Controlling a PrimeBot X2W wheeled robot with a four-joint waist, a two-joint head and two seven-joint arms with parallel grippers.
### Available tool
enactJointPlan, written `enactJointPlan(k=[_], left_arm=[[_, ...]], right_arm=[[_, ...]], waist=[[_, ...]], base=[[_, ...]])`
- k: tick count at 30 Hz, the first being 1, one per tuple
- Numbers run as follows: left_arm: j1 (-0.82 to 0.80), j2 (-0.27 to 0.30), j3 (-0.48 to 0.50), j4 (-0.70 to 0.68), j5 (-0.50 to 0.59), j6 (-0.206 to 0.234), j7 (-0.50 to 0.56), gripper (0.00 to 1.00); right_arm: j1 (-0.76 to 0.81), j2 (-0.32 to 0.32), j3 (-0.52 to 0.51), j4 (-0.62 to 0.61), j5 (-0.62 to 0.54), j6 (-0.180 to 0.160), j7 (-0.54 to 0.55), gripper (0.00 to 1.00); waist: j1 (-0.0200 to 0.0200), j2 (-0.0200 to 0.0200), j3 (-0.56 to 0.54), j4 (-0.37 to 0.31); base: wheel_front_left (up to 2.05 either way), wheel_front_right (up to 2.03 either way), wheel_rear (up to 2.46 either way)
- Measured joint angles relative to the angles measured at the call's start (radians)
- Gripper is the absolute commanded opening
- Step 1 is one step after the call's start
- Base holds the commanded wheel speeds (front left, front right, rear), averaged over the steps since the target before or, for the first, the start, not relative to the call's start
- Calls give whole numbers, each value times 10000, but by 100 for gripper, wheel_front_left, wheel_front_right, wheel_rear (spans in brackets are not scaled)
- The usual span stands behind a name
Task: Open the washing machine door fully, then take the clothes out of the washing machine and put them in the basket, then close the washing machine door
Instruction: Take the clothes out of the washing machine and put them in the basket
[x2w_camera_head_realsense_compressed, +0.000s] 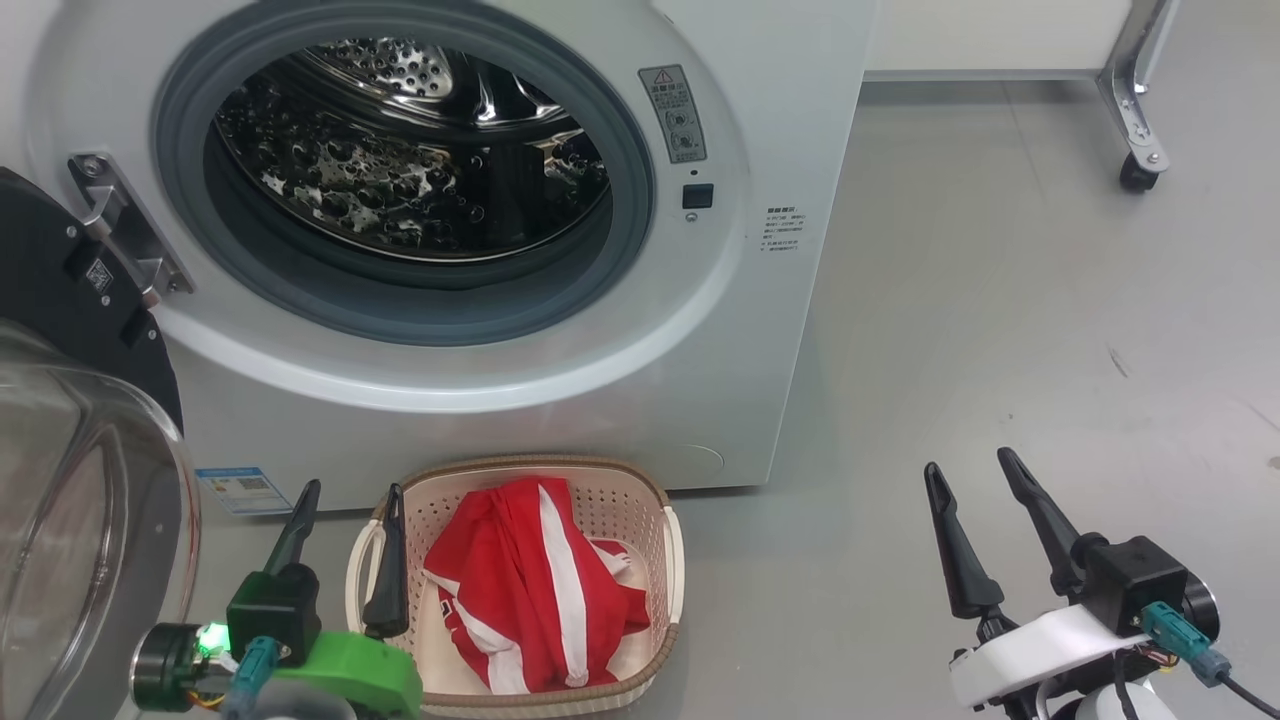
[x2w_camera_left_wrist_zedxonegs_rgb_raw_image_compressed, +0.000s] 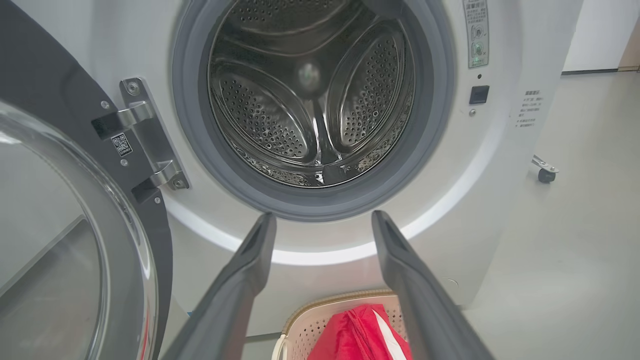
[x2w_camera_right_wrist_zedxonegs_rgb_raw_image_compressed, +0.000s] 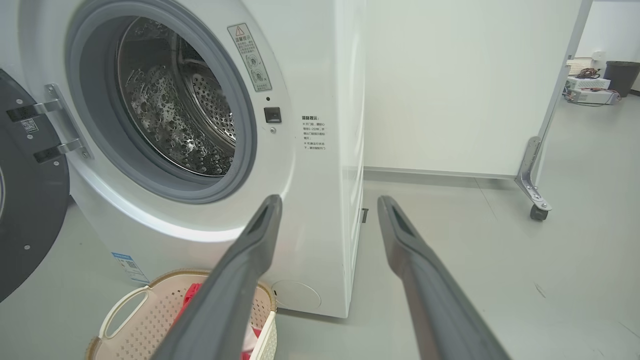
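**Head view showed two steps done, the door left to shut**

At the far left the large round washing machine door (x2w_camera_head_realsense_compressed: 80, 480), a glossy black rim around a bulging clear glass bowl, hung swung wide on its steel hinge (x2w_camera_head_realsense_compressed: 125, 225), well clear of the mouth. I judged the opening step complete.

Just to its right the left gripper (x2w_camera_head_realsense_compressed: 352, 490) hovered low, its two long dark fingers spread apart with nothing between them. It was at the near-left corner of the small cream plastic basket (x2w_camera_head_realsense_compressed: 520, 465), which had perforated sides and a brown woven-look rim. The basket sat on the grey floor (x2w_camera_head_realsense_compressed: 1000, 350) directly before the machine, touching its base or just short of it; I could not tell which. Inside lay the bright red clothes with broad white stripes (x2w_camera_head_realsense_compressed: 530, 590), bunched in a heap.

Above, the big white front-loading washing machine (x2w_camera_head_realsense_compressed: 780, 120) stood with its grey rubber-ringed mouth uncovered. The perforated steel drum (x2w_camera_head_realsense_compressed: 400, 170) looked bare, and the left wrist view, looking straight in, showed no fabric on the drum floor. So the unloading looked finished to me too, as far as the drum could be seen.

Off to the right, well apart from machine and basket, the right gripper (x2w_camera_head_realsense_compressed: 968, 462) hovered over bare floor, fingers likewise parted and empty.

By my reckoning only the closing remained. The door had yet to be swung against the mouth and latched, and the left arm stood nearest it.
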Motion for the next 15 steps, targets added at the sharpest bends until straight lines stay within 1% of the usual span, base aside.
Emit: enactJointPlan(k=[2,15], left_arm=[[155,35,-50,-242,36,6,2,100],[863,249,-96,-1285,157,61,316,100]], right_arm=[[74,12,15,-73,0,-58,4,100],[281,12,63,-355,0,-82,102,100]], waist=[[0,0,-84,-23],[0,0,-277,-138]], base=[[0,0,0],[-1,5,-4]])
